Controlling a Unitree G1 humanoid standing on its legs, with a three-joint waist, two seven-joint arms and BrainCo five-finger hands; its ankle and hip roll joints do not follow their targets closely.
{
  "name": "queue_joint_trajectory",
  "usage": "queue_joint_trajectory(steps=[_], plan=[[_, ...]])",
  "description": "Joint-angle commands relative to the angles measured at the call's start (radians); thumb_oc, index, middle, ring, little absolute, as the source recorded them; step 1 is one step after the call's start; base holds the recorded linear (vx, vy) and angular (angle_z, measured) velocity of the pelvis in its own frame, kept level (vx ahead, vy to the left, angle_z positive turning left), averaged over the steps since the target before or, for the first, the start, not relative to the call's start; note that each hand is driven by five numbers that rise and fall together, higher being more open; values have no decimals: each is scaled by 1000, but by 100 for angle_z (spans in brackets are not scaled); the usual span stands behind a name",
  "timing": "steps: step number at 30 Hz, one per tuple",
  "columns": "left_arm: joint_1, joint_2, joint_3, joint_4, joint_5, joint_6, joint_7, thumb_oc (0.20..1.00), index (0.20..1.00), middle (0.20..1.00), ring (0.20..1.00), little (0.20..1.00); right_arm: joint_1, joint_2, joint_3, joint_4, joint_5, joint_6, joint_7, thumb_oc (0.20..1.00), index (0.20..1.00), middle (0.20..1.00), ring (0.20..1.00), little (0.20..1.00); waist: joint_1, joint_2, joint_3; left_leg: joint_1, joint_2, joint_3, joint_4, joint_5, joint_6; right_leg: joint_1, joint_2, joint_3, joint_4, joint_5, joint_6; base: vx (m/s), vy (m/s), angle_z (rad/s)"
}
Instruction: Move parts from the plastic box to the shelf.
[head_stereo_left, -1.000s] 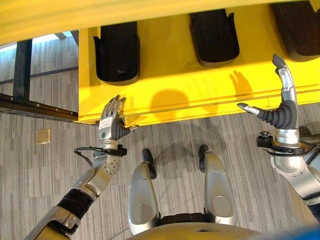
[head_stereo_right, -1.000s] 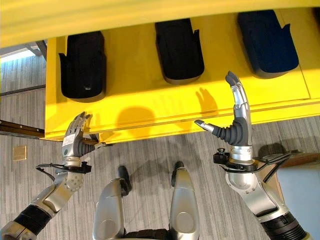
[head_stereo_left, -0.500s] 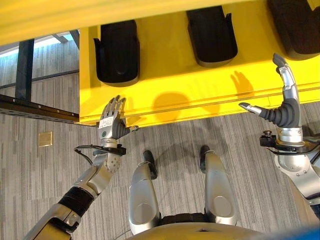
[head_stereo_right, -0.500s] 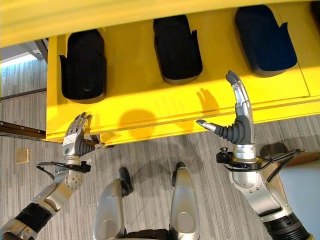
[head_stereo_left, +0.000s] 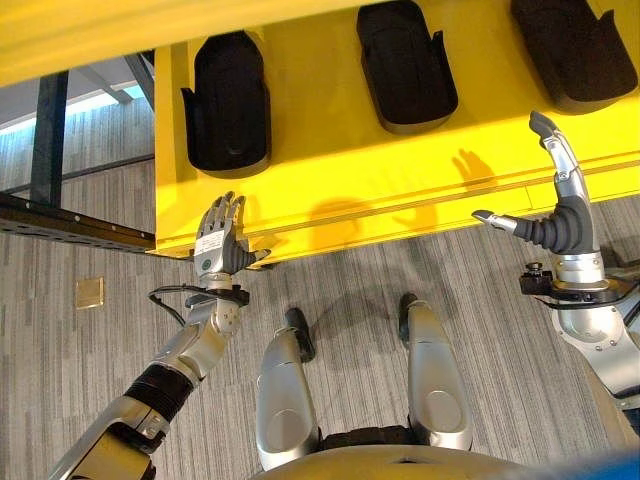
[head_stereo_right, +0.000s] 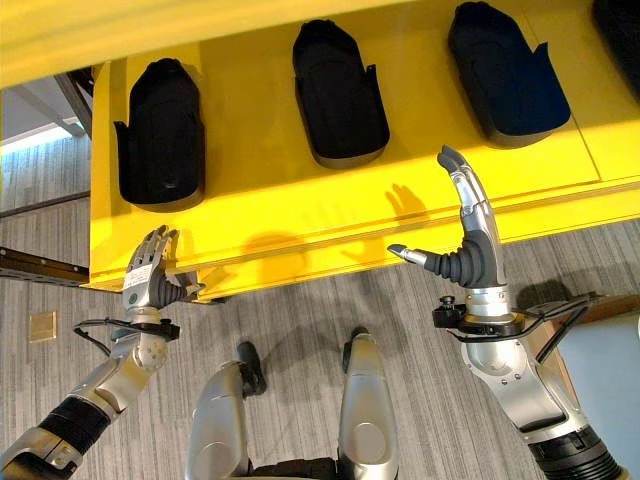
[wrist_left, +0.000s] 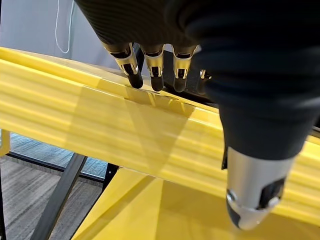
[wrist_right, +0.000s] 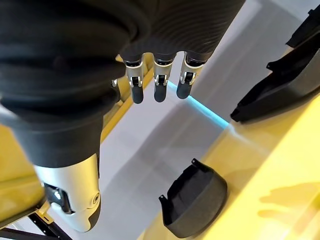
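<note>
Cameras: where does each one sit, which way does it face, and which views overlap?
Left eye view: head, looking down at yellow shelf, black parts, left hand, right hand.
Right eye view: same scene, slightly offset.
Left wrist view: along left hand's fingers at the shelf edge.
Right wrist view: along right hand's straight fingers toward parts.
All views share the shelf.

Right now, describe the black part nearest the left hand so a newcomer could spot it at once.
Start at the yellow shelf spanning the view ahead of the robot. A row of black moulded parts lies on it; take the leftmost part, by the shelf's left end, just beyond the open left hand at the shelf's front edge. Unlike the middle part, it has floor showing beside it past the shelf end.
</note>
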Motion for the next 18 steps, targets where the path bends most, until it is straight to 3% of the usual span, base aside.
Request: queue_joint_trajectory(steps=[1, 18], plan=[[37, -8, 15, 57, 2, 33, -24, 1000, 1000, 1000, 1000, 1000, -1, 20, -29, -37, 30, -23, 9, 1000, 1000, 1000, 1000, 1000, -15, -24, -59, 15, -70, 53, 58, -78, 114, 46, 54, -63, -3, -30, -45, 0, 0, 0], [4, 12, 40, 9, 36, 72, -56, 1000, 1000, 1000, 1000, 1000, 16, 13, -46, -41, 60, -12, 94, 1000, 1000, 1000, 1000, 1000, -35, -17, -68, 40, -75, 65, 65, -79, 119, 60, 47, -54, 8, -36, -46, 18, 15, -3]])
